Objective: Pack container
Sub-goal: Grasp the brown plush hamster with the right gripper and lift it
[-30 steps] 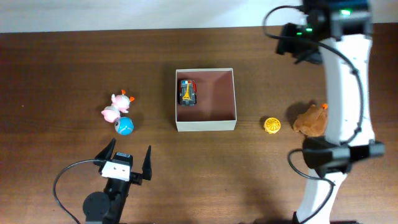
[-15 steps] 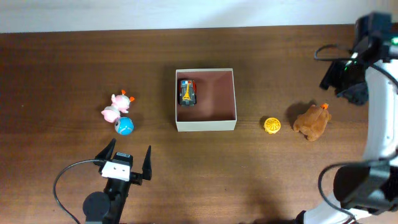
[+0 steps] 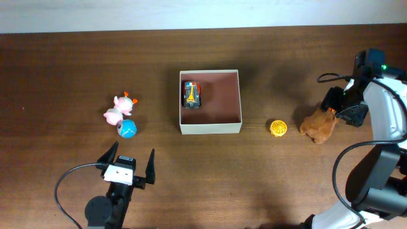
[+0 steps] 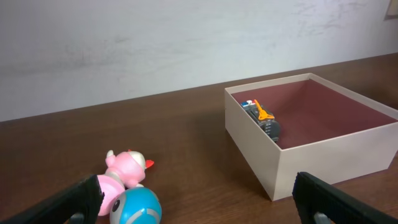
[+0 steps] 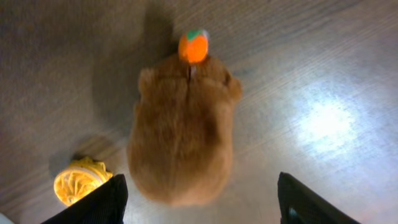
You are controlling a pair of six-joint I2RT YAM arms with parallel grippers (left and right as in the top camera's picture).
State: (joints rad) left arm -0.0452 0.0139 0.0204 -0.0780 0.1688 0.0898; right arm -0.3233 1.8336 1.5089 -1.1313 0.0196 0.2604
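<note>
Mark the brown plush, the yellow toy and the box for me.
brown plush [image 5: 183, 137]: right wrist view, middle of its furry back.
yellow toy [image 3: 278, 128]: overhead view, centre of its top.
box [image 3: 210, 128]: overhead view, its near wall.

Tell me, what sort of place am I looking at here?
Most likely a robotics lab or test bench. Two robot arms, with a left gripper and a right gripper, stand at a plain wooden table. Small toys like the brown plush lie around a cardboard container.
</note>
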